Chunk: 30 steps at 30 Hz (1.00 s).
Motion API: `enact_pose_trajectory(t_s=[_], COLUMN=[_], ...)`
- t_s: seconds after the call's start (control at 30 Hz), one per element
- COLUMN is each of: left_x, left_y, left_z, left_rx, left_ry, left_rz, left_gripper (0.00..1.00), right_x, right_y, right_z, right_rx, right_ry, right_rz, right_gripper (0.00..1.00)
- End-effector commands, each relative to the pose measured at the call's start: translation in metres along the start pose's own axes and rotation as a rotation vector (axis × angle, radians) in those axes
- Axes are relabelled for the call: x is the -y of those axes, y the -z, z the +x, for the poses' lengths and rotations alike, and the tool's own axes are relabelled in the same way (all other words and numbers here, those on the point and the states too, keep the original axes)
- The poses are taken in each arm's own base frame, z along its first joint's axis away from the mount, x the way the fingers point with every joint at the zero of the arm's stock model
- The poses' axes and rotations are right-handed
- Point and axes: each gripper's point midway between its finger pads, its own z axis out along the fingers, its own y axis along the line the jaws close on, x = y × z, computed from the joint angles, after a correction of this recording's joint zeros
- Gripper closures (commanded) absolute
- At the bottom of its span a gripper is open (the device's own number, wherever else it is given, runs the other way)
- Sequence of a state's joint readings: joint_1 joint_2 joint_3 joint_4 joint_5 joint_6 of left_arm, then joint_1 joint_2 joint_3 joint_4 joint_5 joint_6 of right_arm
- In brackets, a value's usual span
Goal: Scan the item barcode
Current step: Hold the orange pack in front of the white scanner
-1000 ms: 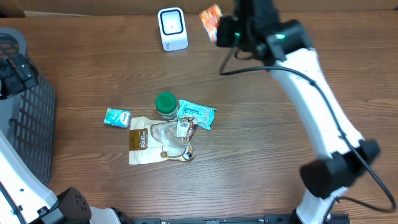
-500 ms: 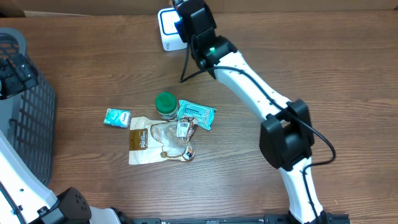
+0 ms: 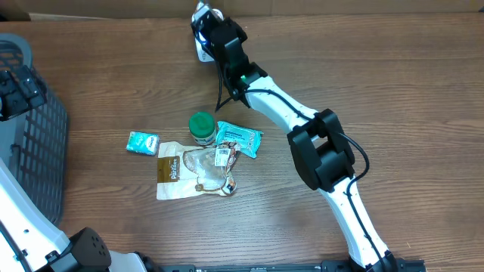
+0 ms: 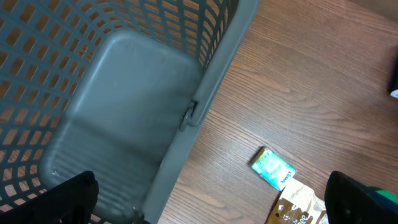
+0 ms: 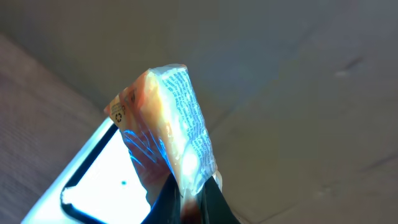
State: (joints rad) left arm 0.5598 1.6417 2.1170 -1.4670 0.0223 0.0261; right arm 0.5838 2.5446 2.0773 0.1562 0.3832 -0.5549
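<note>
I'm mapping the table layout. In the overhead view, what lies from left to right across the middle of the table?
Grey plastic mesh basket → small teal packet → green-lidded jar → light blue flat wrapper pack.

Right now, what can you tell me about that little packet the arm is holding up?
The packet is a small glossy plastic wrapper, orange and white, with fine print and a recycling mark. It stands upright, pinched at its lower end by the right tool, before the scanner's lit window, tinged blue on one side.
</note>
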Motion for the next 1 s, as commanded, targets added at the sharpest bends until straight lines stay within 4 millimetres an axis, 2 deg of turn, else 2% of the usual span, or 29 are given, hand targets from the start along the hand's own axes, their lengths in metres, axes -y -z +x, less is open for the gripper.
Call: enact_pose_trajectory(t_s=[0.0,0.47,0.73,0.83,0.97], left_x=[-0.001,-0.001,-0.001,-0.001,-0.001], left_y=[0.001,0.001,0.001,0.001,0.001], left_z=[-0.003,-0.003,-0.003,-0.003,-0.003], left_rx=[0.008,0.008,0.008,0.008,0.008], left_ry=[-0.011,-0.011,-0.011,-0.011,-0.011], left_rz=[-0.004,-0.004,-0.004,-0.004,-0.004], left_gripper=[0.00,0.01,0.01,0.00,0.00], right_x=[-0.001,-0.007,-0.018,-0.014,0.000], right_y=[0.000,-0.001,-0.009,-0.010,-0.009], right_z=[-0.009,-0.007,0.015,0.011,-0.004], right_rx=[0.032,0.030,0.007,0.023,0.073], right_ry=[0.036,0.012,0.072,0.104,0.137], right_rz=[-0.007,-0.041,-0.039,-0.019,0.050], right_gripper=[0.96,0.96,0.96,0.96,0.96])
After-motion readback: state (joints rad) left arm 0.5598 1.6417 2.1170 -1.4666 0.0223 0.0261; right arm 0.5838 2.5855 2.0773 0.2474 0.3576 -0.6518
